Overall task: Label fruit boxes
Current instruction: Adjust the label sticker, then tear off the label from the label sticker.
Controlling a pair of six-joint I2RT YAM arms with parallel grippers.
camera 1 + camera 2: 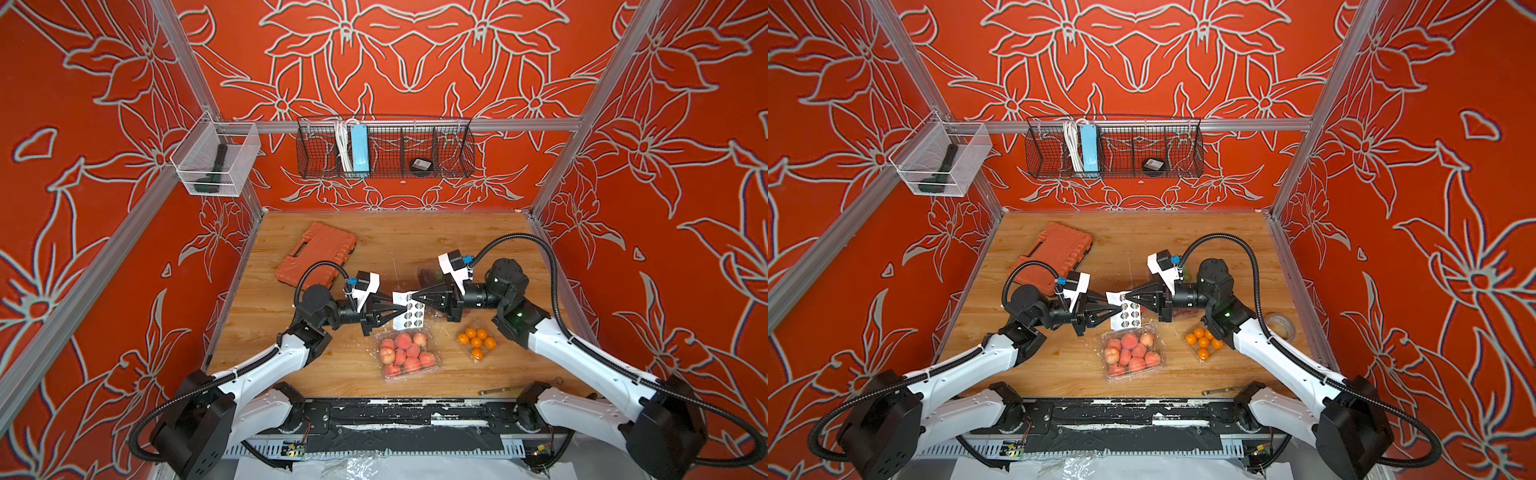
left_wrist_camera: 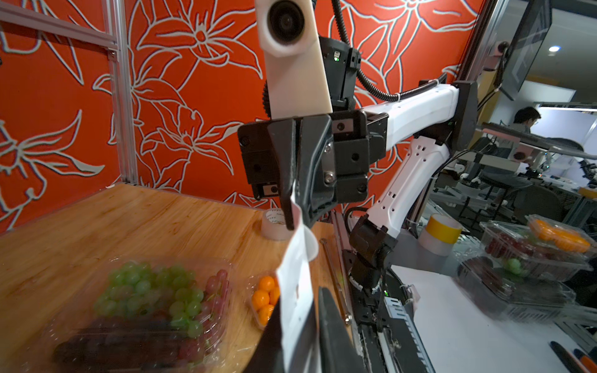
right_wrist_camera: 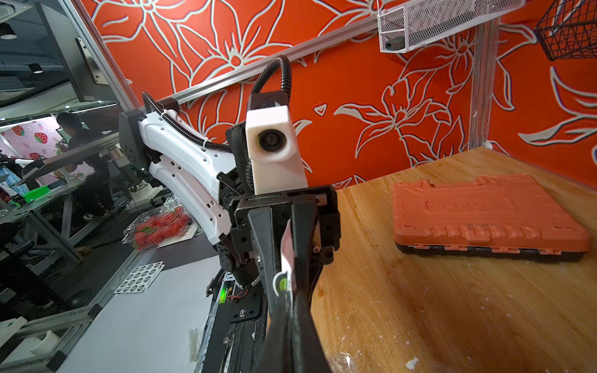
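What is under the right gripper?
A clear box of green and purple grapes, plain in the left wrist view. In both top views the right gripper and its arm cover most of it; only a dark corner shows.

Both arms stretched inward, wrists level. left gripper [image 1: 404, 309] and right gripper [image 1: 412, 296] point at each other, nearly tip to tip, the right's fingers pinched closed, the left's still slightly open and closing.
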